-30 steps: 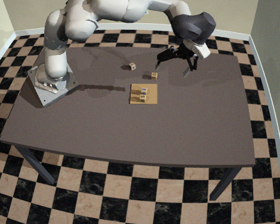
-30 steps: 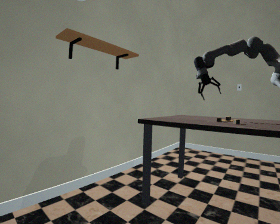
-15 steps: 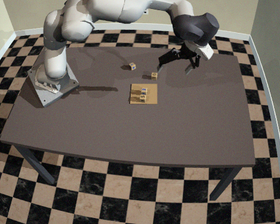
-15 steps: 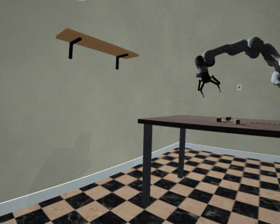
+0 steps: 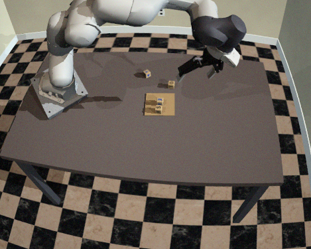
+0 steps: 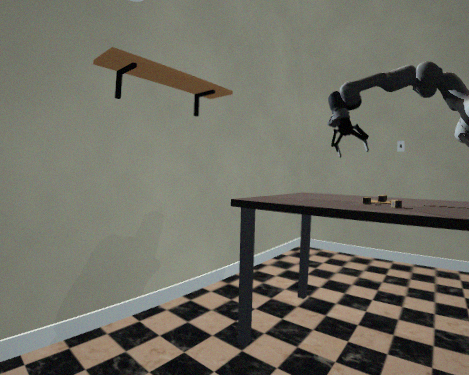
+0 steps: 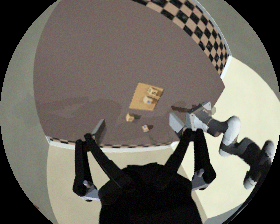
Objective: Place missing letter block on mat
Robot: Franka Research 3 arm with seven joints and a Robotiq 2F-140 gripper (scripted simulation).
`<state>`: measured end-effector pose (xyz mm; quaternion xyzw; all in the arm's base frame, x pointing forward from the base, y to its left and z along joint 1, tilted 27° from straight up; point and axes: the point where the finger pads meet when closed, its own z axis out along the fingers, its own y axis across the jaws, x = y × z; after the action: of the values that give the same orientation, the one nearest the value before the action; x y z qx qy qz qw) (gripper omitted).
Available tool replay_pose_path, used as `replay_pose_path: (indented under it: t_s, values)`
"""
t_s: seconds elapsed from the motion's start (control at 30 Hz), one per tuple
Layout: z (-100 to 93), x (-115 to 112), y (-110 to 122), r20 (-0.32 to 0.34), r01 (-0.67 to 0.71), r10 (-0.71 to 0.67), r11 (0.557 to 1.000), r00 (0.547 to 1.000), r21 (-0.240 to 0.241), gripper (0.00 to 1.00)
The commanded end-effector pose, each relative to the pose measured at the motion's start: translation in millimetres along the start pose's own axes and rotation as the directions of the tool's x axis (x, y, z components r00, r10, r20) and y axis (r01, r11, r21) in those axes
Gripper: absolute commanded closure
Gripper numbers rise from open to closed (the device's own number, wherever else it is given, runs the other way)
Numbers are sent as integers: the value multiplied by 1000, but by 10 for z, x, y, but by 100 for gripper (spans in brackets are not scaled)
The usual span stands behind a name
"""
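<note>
The tan mat (image 5: 169, 107) (image 7: 138, 100) lies flat on the table. A block with a blue E (image 5: 160, 101) (image 7: 148, 100) stands on it, beside a block with a dark S (image 5: 158, 109) (image 7: 152, 91), nearer the mat's front edge in the top view. Off the mat, toward the back wall, lie a block with a dark, O-like mark (image 5: 171, 84) (image 7: 130, 117) and a turned block with a blue mark (image 5: 147, 74) (image 7: 145, 128), nearer the base. Their letters are too small to read surely. My gripper (image 5: 195, 76) (image 6: 354, 152) (image 7: 137, 122) is open, empty and high above the table, beyond the blocks from the base.
The robot base (image 5: 60, 94) stands at the left end of the table (image 5: 138, 143) in the top view. A wall shelf (image 6: 164, 75) hangs far from the arm in the exterior view. The loose blocks stand apart from each other and from the mat.
</note>
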<state>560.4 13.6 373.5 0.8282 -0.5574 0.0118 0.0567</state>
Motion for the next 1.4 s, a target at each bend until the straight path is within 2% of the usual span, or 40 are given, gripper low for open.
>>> replay_pose_path:
  t_s: [0.0,0.57,0.7,0.77,1.37]
  values:
    - [-65,16,36,17,136,-136,991,991,9,0]
    - [-384,116,118,44,327,-332,941,942,81,0]
    - [-394,140,149,42,330,-334,940,942,85,0]
    - [-76,115,169,9,126,-126,992,992,19,0]
    - [242,80,203,-53,-87,85,996,995,-23,0]
